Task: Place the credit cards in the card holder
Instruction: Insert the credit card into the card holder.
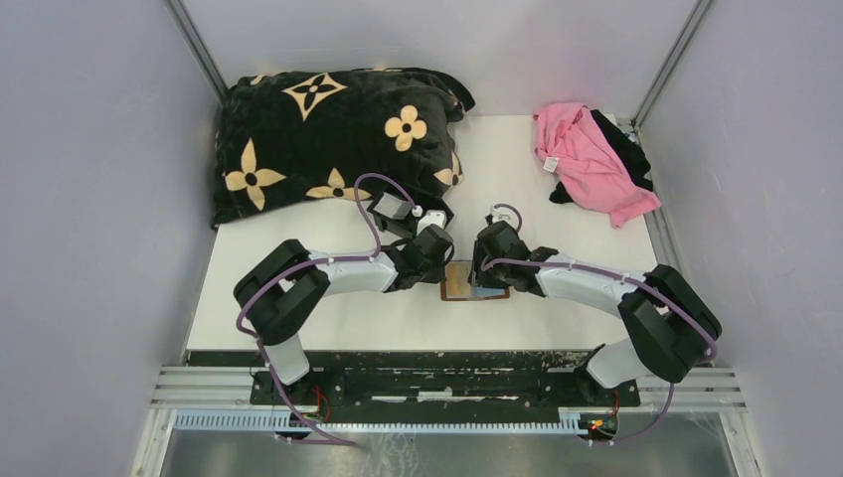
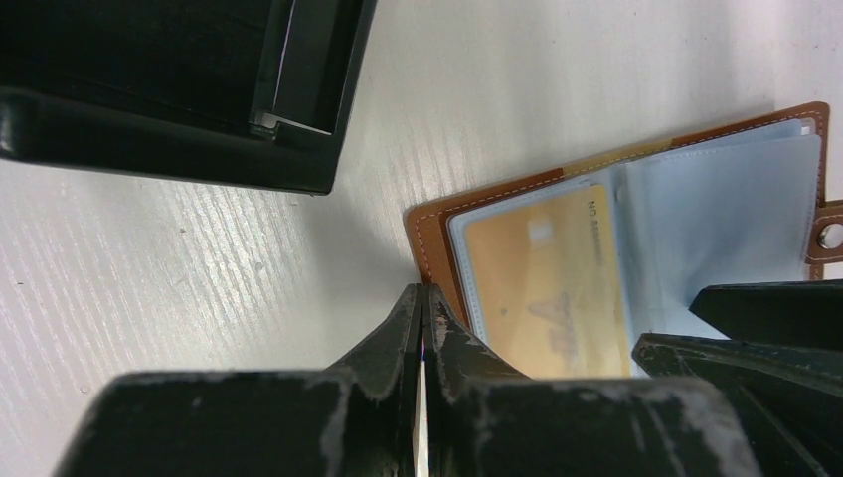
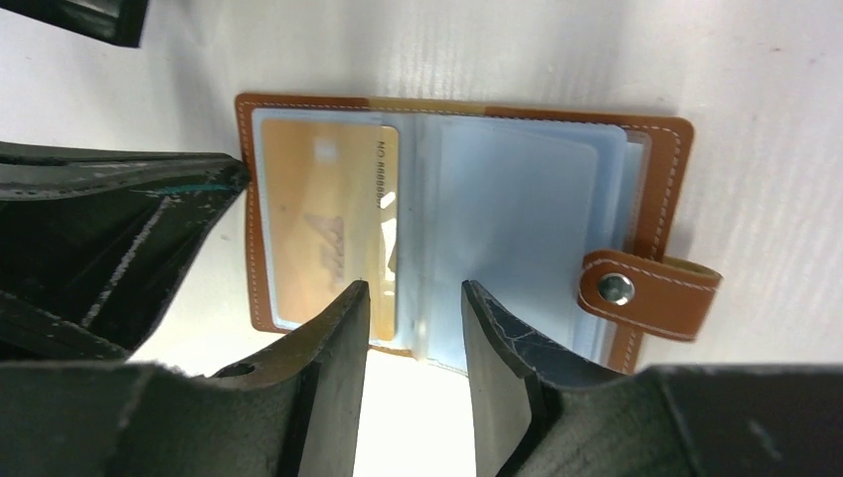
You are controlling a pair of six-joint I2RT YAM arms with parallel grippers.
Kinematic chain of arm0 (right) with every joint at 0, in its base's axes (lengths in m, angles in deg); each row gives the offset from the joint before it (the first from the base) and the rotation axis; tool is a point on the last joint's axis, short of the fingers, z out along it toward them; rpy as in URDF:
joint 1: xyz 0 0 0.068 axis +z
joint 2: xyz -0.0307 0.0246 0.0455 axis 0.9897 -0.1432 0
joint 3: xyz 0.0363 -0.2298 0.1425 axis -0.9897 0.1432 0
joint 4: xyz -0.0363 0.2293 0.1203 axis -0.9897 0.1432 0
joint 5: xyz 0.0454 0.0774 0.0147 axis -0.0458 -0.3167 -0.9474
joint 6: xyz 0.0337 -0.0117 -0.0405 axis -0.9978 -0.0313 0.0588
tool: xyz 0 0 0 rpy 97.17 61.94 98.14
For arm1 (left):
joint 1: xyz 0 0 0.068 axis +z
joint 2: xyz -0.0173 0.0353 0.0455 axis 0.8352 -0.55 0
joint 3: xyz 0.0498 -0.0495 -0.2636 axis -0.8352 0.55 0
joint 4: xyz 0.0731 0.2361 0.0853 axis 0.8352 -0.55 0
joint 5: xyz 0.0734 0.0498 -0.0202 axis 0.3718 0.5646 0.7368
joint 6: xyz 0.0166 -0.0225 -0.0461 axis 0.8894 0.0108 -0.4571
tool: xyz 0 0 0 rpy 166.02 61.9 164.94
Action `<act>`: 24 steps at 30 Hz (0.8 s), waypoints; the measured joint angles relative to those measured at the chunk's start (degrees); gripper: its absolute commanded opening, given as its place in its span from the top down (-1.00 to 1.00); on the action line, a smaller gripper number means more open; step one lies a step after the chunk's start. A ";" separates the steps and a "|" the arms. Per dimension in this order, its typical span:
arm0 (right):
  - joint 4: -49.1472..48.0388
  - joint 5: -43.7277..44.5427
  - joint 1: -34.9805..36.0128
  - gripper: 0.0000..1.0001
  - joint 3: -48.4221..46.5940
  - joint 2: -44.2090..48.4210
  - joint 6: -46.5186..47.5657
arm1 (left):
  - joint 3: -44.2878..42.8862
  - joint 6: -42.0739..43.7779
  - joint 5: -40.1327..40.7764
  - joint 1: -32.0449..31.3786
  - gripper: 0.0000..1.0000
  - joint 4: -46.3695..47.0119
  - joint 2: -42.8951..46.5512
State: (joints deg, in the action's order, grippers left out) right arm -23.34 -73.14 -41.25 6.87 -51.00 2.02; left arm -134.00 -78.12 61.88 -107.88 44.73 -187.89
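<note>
The brown leather card holder (image 3: 661,189) lies open on the white table, snap tab (image 3: 646,293) to the right; from above it shows as a brown patch (image 1: 475,284) between both grippers. An orange-tan credit card (image 3: 318,224) sits in its left clear pocket, also seen in the left wrist view (image 2: 542,283). The pale grey-blue sleeves on the right appear empty. My right gripper (image 3: 413,303) stands open over the holder's near edge, nothing between its fingers. My left gripper (image 2: 422,296) is shut, tips at the holder's left edge.
A black plastic tray (image 2: 179,149) lies just left of the holder, its corner also in the right wrist view (image 3: 94,18). A black flower-patterned blanket (image 1: 328,129) fills the back left. A pink cloth (image 1: 587,159) lies at the back right. Grey walls close in both sides.
</note>
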 measured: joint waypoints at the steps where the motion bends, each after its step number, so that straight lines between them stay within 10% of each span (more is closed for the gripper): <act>1: 1.09 0.22 0.00 0.09 -0.44 0.00 0.33 | 0.11 0.02 -0.02 0.00 0.87 0.17 0.07; 24: 7.78 -0.44 0.00 0.06 -7.58 -6.84 3.54 | 1.64 0.13 -1.70 -0.07 0.87 2.99 0.48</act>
State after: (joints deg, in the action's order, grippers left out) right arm -15.56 -73.57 -41.25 -0.72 -57.84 5.56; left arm -132.36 -77.99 60.17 -107.94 47.72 -187.41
